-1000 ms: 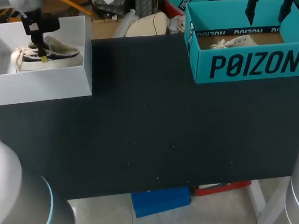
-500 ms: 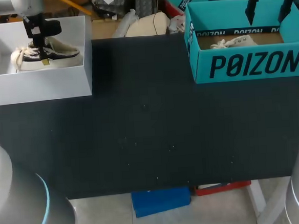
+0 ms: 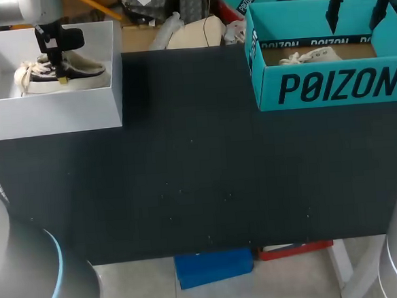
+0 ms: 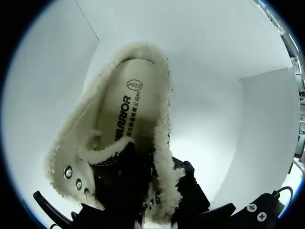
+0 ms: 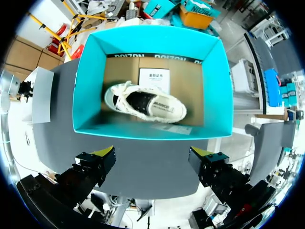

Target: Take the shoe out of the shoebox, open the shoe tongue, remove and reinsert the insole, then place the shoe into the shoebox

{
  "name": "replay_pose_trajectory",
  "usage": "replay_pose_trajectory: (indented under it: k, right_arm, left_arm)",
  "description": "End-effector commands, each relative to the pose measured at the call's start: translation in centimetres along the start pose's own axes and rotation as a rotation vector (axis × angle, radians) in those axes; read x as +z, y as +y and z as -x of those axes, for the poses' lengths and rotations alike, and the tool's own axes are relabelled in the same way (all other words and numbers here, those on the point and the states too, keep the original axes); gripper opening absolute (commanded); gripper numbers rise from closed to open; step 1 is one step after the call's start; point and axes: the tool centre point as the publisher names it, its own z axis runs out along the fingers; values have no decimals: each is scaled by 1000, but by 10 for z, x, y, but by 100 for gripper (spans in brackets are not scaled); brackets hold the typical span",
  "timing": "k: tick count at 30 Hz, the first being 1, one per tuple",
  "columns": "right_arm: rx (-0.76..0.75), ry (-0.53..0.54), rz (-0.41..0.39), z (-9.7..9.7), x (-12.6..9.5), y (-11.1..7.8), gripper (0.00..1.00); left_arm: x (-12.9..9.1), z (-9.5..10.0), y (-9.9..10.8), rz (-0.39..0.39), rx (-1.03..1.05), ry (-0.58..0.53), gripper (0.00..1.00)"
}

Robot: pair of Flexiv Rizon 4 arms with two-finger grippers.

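A cream fleece-lined shoe (image 3: 80,70) with a dark side lies in the white shoebox (image 3: 53,111) at the table's far left. My left gripper (image 3: 62,77) reaches down into that box. In the left wrist view, one dark finger is inside the shoe (image 4: 119,109) by the insole and the other outside. Both press the fleece collar wall, so my left gripper (image 4: 159,191) is shut on the shoe. One of its yellow tips shows in the head view. My right gripper (image 5: 153,155) hangs open above the teal shoebox (image 5: 88,86), which holds a second pale shoe (image 5: 145,106).
The teal shoebox (image 3: 337,85) stands at the table's far right and the white one at the far left. Black tabletop (image 3: 200,176) stretches between them and toward the front edge. A paper card (image 5: 153,78) lies in the teal box behind the shoe.
My left gripper's fingers have closed on the shoe's collar wall, and the gripper has shifted slightly right inside the white box. The right arm has kept still.
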Motion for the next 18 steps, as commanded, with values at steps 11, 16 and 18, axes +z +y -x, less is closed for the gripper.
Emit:
replay_pose_trajectory:
  k: [11, 16, 18]
  right_arm:
    - [1, 1, 0, 0, 0, 0, 100]
    - [1, 1, 0, 0, 0, 0, 100]
    - [1, 1, 0, 0, 0, 0, 100]
  left_arm:
    - [-34, -15, 4, -13, 1, -35, 0]
    - [-63, -30, 5, -12, 5, -69, 0]
    - [-75, -37, 4, -13, 6, -72, 0]
